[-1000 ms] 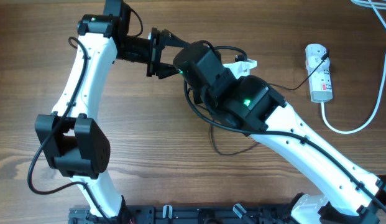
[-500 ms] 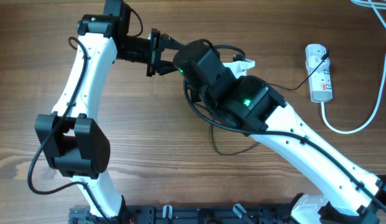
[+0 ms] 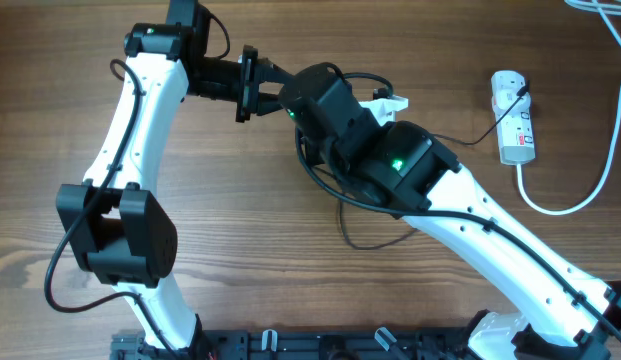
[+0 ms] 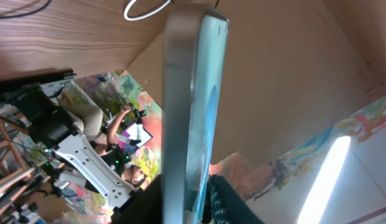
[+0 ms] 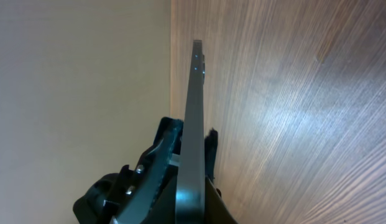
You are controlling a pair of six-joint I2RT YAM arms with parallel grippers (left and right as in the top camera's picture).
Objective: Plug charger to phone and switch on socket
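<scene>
The left hand is closing on the phone, its dark fingers over both flat faces at the near end. The phone shows edge-on, with a sliver of turquoise screen along one side, and is held clear of the counter. In the overhead view the left wrist reaches toward 3 o'clock near the 12 o'clock edge of the counter. The right hand meets it there from 5 o'clock, and the two arms cover the phone. The right wrist view shows the same thin edge with black fingers on either side of it low in frame. I cannot tell whose fingers these are, but the right hand is nearly shut, with the phone between its fingers. The socket lies at the 3 o'clock side, well apart from both hands. The charger is plugged into its top end and runs toward 8 o'clock until it passes under the right arm. A white cord loops off the socket's lower end toward 1 o'clock
</scene>
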